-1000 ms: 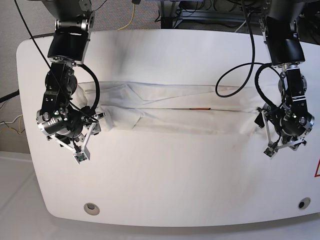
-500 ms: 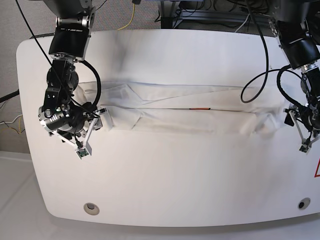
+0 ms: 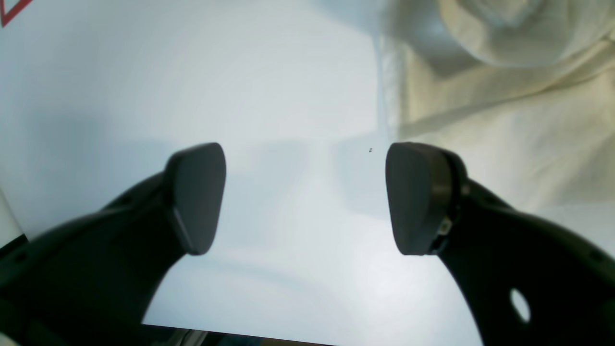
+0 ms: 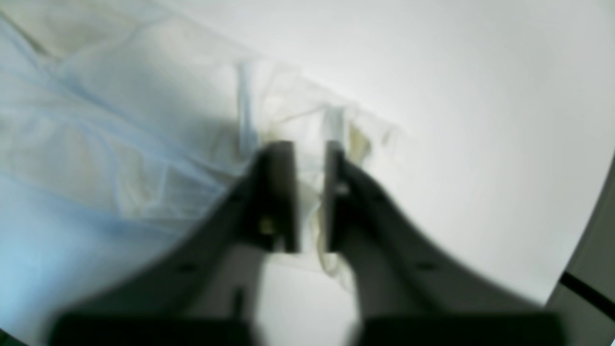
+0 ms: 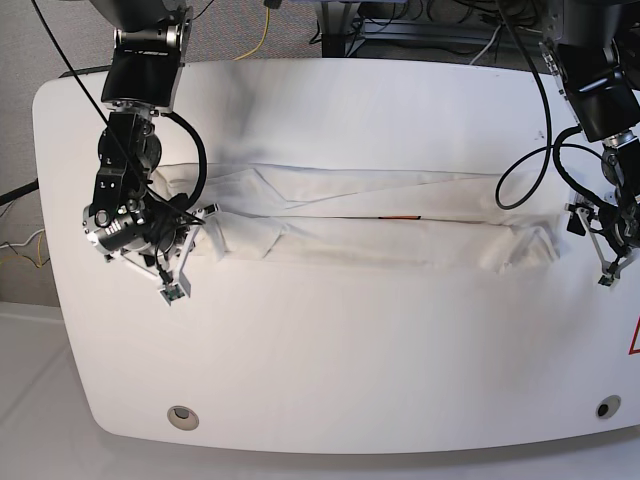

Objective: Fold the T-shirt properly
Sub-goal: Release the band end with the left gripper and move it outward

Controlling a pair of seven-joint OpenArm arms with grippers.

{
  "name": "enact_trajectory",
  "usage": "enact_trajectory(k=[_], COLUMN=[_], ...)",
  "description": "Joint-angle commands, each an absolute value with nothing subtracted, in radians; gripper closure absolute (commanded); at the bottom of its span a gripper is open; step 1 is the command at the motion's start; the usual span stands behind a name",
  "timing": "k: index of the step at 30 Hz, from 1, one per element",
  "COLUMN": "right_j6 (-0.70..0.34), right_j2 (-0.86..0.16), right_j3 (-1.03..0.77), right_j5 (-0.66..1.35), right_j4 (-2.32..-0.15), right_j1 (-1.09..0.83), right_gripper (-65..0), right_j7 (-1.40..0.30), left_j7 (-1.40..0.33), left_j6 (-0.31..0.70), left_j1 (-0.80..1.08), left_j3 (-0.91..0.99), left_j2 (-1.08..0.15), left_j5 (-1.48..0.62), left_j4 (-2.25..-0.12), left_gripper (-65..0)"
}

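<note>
The white T-shirt (image 5: 380, 225) lies folded into a long strip across the middle of the table (image 5: 330, 350). A thin orange-red line of print shows in its centre fold. My right gripper (image 5: 200, 222) is at the strip's left end. In the blurred right wrist view its jaws (image 4: 307, 192) stand nearly closed above the T-shirt (image 4: 144, 158), with nothing between them. My left gripper (image 5: 580, 225) hovers just off the strip's right end. In the left wrist view it (image 3: 307, 197) is open and empty over bare table, with the T-shirt (image 3: 504, 120) at the upper right.
A red triangle mark (image 5: 634, 340) sits at the table's right edge and also shows in the left wrist view (image 3: 12, 9). Two round holes (image 5: 181, 416) (image 5: 603, 407) are near the front edge. Black cables (image 5: 530, 165) hang from both arms.
My left arm has swung right, off the T-shirt's right end toward the table's edge. My right arm has barely moved and is still at the left end.
</note>
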State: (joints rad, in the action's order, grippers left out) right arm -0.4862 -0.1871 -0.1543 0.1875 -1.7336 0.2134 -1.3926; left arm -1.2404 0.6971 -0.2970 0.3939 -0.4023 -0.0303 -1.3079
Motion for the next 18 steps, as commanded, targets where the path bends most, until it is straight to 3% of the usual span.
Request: enact_trajectory(k=[1, 18], right_j6=[-0.481, -0.481], right_j2=[-0.171, -0.159], right_j3=[-0.156, -0.154], right_j5=[0.189, 0.189], right_j4=[-1.75, -1.751], right_j1=[0.209, 0.162], right_gripper=[0.0, 0.0], right_j7=[-1.385, -1.38], left_j7=[-1.234, -1.236], left_j6=[0.698, 0.698], left_j1=[-0.318, -0.325], left_j3=[0.401, 0.401], left_j2=[-0.421, -0.421], left_j5=[-0.035, -0.036], left_j4=[-1.323, -1.319], left_gripper=[-49.7, -49.7])
